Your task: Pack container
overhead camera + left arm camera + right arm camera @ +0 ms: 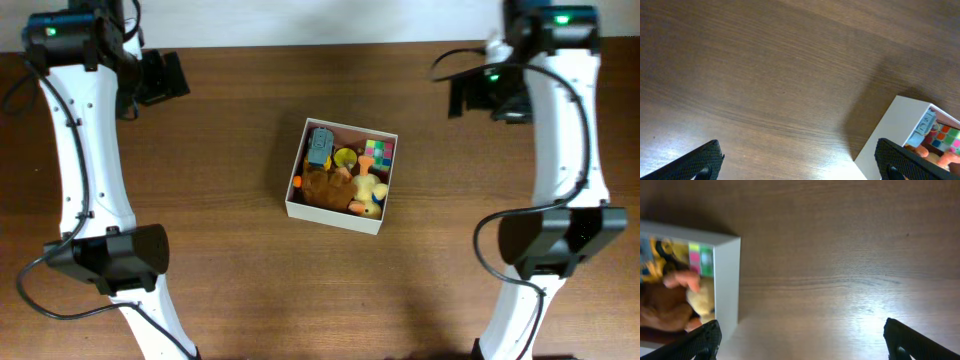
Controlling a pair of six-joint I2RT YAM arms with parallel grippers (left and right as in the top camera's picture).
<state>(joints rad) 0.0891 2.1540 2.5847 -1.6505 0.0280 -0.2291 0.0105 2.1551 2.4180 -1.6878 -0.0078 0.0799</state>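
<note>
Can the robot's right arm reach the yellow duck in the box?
Probably yes. The container is open on top, the yellow duck lies near the wall on that arm's side, and only bare table lies between it and the open right gripper.

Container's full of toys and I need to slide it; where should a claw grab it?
Pinch one thin upright wall of the container, coming straight down over its rim: the box looks far wider than an open claw. The wall facing the right claw is probably handiest, though toys sit close inside it.
</note>
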